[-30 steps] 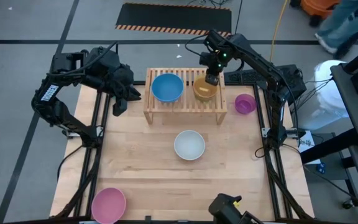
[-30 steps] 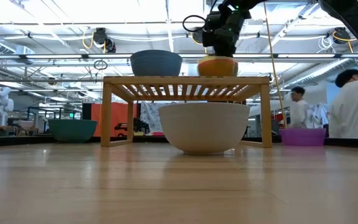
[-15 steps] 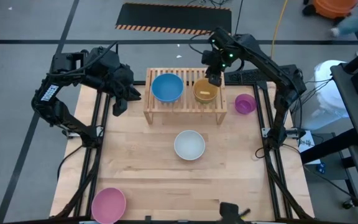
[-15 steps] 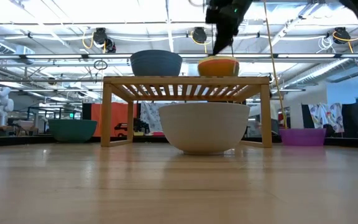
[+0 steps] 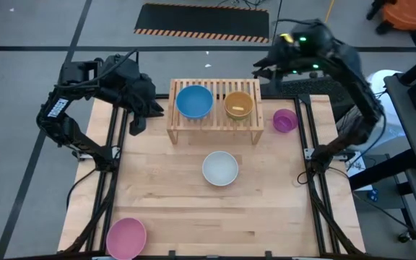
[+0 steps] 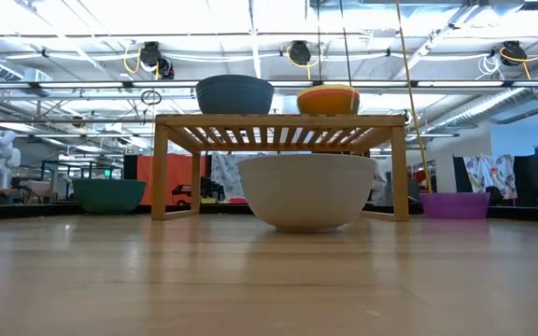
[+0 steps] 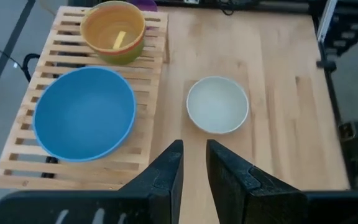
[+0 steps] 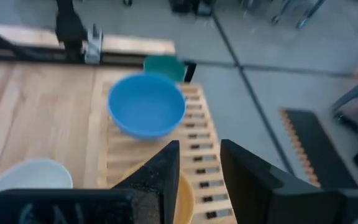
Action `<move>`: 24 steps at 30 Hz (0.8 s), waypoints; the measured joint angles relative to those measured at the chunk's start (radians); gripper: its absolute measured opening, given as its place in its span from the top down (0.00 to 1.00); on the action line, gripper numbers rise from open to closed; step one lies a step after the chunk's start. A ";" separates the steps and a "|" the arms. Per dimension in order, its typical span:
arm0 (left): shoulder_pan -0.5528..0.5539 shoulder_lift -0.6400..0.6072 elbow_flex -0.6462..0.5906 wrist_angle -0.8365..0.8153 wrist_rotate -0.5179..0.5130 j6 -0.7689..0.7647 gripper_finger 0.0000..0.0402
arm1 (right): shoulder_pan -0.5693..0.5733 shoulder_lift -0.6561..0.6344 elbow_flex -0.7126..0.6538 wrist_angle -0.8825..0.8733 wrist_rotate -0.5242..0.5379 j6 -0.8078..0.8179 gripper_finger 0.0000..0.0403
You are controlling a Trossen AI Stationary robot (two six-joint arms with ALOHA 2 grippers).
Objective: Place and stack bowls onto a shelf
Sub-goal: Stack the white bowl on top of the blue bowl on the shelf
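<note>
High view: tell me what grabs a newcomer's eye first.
The low light-wood slatted shelf at the table's far middle, carrying a round blue plastic bowl and, to its right, a yellow-orange bowl. In front of the shelf a white plastic bowl sits alone on the table. The right hand hovers open, empty, behind the shelf's right end.

**Bowls and shelf**

The light-wood slatted shelf (image 5: 215, 110) carries a blue bowl (image 5: 194, 101) and, beside it, a yellow-orange bowl (image 5: 238, 105). A white bowl (image 5: 219, 167) stands upright before the shelf, a purple bowl (image 5: 284, 120) off its right end, a pink bowl (image 5: 126, 237) near the front-left corner, and a teal bowl (image 6: 108, 194) off the shelf's left end.
</note>
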 joint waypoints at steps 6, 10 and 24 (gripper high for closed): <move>-0.044 0.002 -0.115 0.000 -0.001 0.161 0.82 | 0.000 -0.084 0.000 0.020 0.001 0.047 0.72; -0.072 0.002 -0.223 0.019 -0.003 0.189 0.82 | 0.000 -0.121 0.001 0.019 -0.002 0.047 0.72; -0.238 0.003 -0.673 0.451 -0.056 0.394 0.82 | 0.000 -0.162 0.001 0.018 -0.002 0.095 0.72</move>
